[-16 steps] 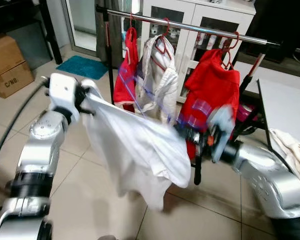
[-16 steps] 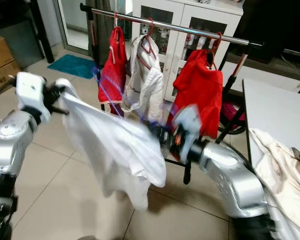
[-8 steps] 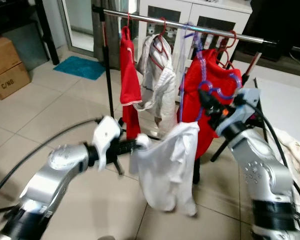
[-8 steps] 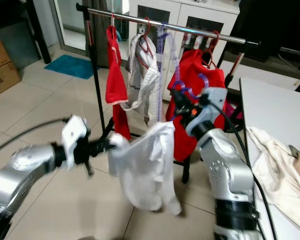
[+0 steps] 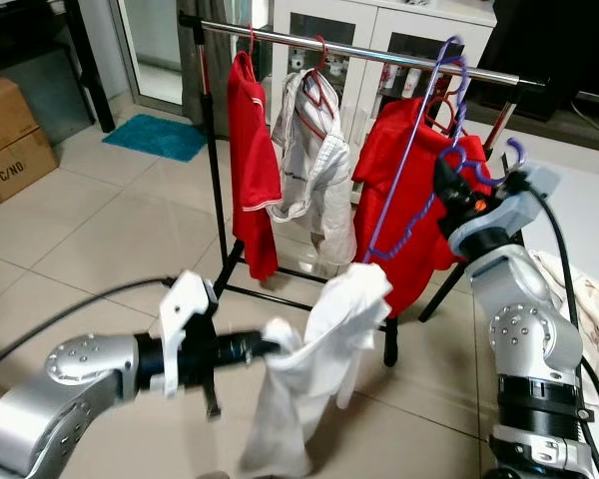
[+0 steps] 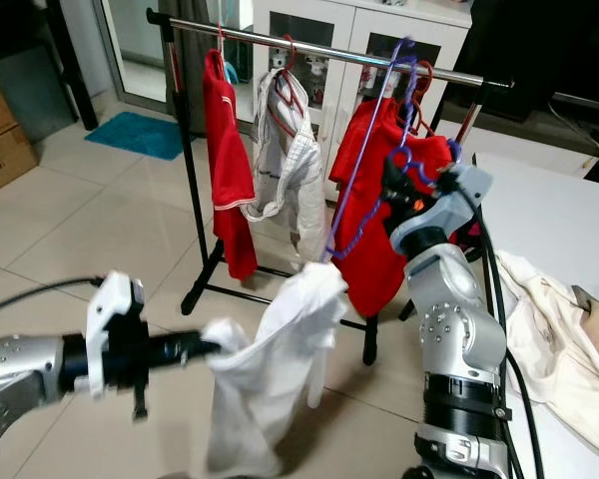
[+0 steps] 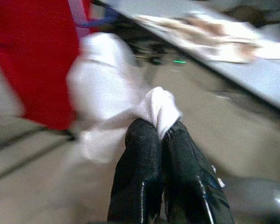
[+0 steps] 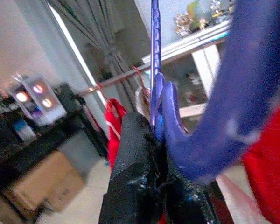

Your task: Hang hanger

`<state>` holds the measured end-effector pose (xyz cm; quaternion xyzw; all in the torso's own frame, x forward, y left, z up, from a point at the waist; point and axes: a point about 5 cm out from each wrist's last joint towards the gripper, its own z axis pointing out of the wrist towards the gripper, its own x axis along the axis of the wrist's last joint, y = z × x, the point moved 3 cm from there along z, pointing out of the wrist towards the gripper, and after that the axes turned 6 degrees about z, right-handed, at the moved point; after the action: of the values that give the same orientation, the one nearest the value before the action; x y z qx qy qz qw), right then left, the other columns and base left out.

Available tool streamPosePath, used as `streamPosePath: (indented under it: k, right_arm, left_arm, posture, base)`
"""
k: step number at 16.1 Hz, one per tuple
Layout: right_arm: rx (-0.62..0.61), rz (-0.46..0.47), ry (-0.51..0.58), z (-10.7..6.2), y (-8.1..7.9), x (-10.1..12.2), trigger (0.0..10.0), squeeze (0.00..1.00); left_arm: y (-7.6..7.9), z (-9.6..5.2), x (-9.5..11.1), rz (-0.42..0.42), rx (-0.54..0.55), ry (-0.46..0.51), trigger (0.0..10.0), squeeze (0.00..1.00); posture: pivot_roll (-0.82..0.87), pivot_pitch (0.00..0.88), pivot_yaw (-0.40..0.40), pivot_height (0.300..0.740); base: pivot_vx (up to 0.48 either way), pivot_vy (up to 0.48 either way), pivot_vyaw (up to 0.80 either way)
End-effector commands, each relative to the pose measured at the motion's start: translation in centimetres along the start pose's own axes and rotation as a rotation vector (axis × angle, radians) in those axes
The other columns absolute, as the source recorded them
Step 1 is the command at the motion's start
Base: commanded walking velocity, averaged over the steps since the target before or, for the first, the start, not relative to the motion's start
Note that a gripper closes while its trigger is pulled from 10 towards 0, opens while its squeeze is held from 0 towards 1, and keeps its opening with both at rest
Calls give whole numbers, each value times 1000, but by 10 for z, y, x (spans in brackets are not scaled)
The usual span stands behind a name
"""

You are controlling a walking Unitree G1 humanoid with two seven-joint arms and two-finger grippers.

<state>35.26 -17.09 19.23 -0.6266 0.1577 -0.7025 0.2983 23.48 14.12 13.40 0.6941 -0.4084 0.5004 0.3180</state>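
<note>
Overhead, the right gripper is pinching a purple hanger between closed jaws near the rail. Lower down, the left gripper is clamping a white shirt, its cloth bunching just beyond the closed jaws.

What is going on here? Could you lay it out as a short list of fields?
Setting: tiled room with a clothes rail
Already hanging: red shirt, white garment, second red shirt
Right gripper: raised near the rail, shut on the purple hanger
Left gripper: low, shut on a corner of the white shirt
White shirt: hanging from the left gripper, sagging toward the floor
Hanger hook: close to the rail; seating unclear
</note>
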Motion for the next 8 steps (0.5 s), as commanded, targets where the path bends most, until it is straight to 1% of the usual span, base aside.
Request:
streamPosePath:
  k: [1,2,3,4,5,6,7,8]
  right_arm:
    - [23,-4,26,2,-5,7,0,0]
    - [32,-24,3,0,-9,2,0,0]
    - [32,-50,-12,-2,-10,0,0,0]
    - [19,-72,-25,-7,-8,-4,2510,0]
    - [29,-78,-51,-13,-12,-9,10000,0]
    - [40,-93,-56,-14,-16,-12,10000,0]
    - [41,-121,-70,-14,-16,-15,10000,0]
    - [30,-174,-94,-14,-15,-20,10000,0]
  left_arm:
    - [-14,-2,-4,40,93,-40,0,0]
    - [-25,-3,-13,33,172,-86,0,0]
    - [-27,-3,-16,16,185,-96,0,0]
    - [-23,-4,-23,19,183,-121,0,0]
    - [-24,11,2,-5,224,58,0,0]
    - [-21,19,25,-32,202,194,0,0]
    - [-22,23,37,-39,206,265,0,0]
    - [-25,29,57,-57,219,371,0,0]
  posture:
    - [53,0,-60,740]
    - [41,0,-53,740]
    - [32,0,-48,740]
    - [24,0,-42,740]
    - [9,0,-34,740]
    - [5,0,-33,740]
    - [3,0,-32,740]
    - [7,0,-37,740]
  base:
    - [0,0,0]
    - [0,0,0]
    - [0,0,0]
    - [0,0,0]
    - [0,0,0]
    - [0,0,0]
    - [0,0,0]
    - [0,0,0]
